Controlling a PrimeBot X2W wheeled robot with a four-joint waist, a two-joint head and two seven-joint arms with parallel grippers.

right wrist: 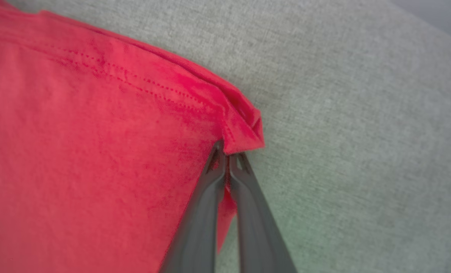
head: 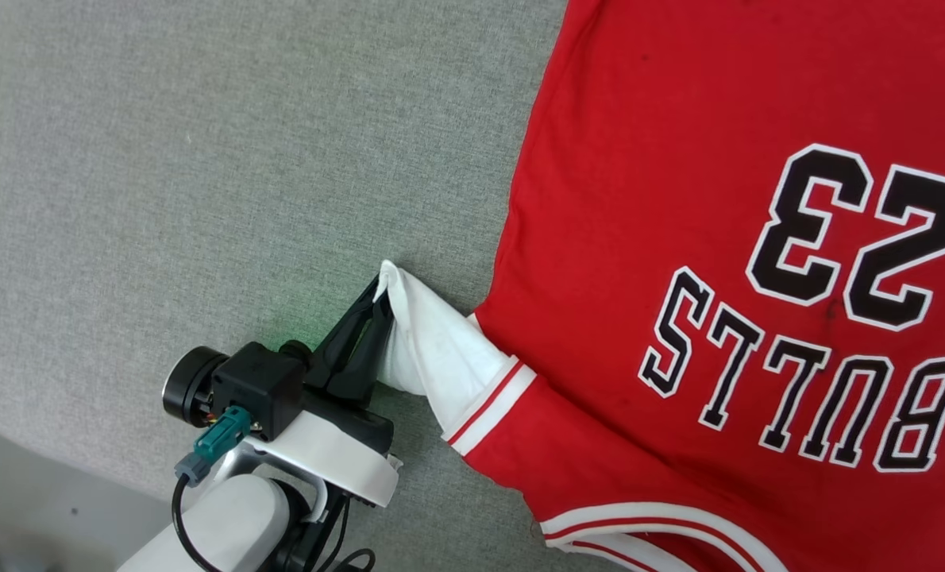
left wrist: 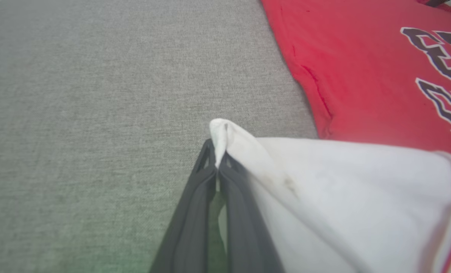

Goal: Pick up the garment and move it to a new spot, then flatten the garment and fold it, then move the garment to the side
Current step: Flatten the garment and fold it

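The red Bulls 23 jersey [head: 639,199] lies print-up and mostly flat on the grey table [head: 202,159]. The left hand [head: 383,292] is clamped on the tip of the white sleeve [head: 441,349], which is drawn outward from the body. The right hand [right wrist: 227,151] is pinched together on a bunched red hem corner [right wrist: 244,132]. Both grips catch only a little cloth near the fingertips, so a hard or uneven pull could slip either one free. If the hands lift out of step, the body may sag, twist or fold onto itself, spoiling the flat lay.
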